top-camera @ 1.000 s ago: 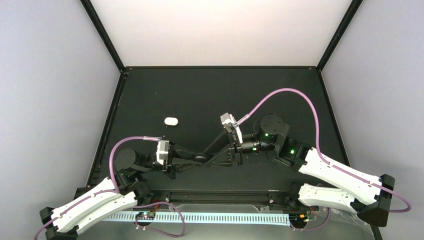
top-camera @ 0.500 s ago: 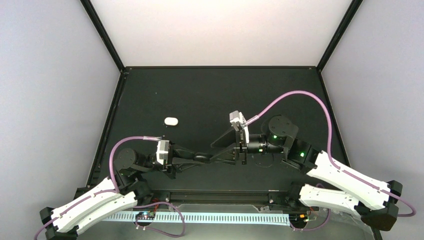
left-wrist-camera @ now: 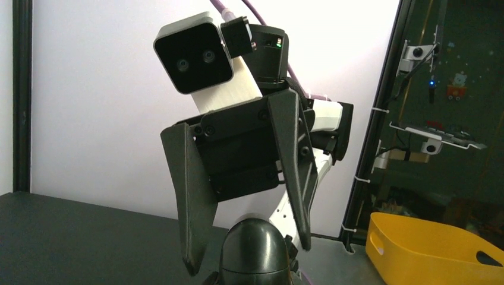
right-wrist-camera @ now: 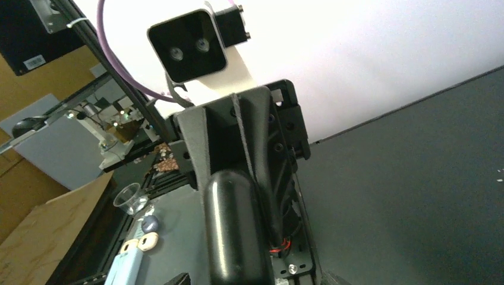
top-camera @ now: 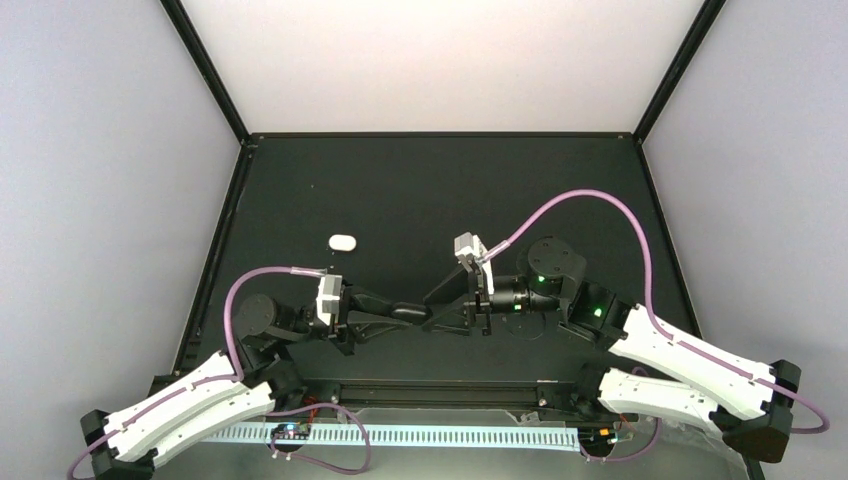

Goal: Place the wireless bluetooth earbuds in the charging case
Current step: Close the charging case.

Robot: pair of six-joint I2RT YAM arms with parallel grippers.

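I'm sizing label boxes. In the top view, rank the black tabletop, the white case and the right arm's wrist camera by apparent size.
1. black tabletop, by far largest.
2-3. right wrist camera and white case look alike; the camera sits higher, nearer the lens, so unranked.

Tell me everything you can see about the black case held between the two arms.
The black case is a glossy, smooth, pebble-shaped oblong, seemingly hard plastic, with no open lid showing. The left gripper is shut on one end, holding it near the front middle of the table. Its free end points at the right gripper, whose open fingers straddle it; whether they touch is unclear.
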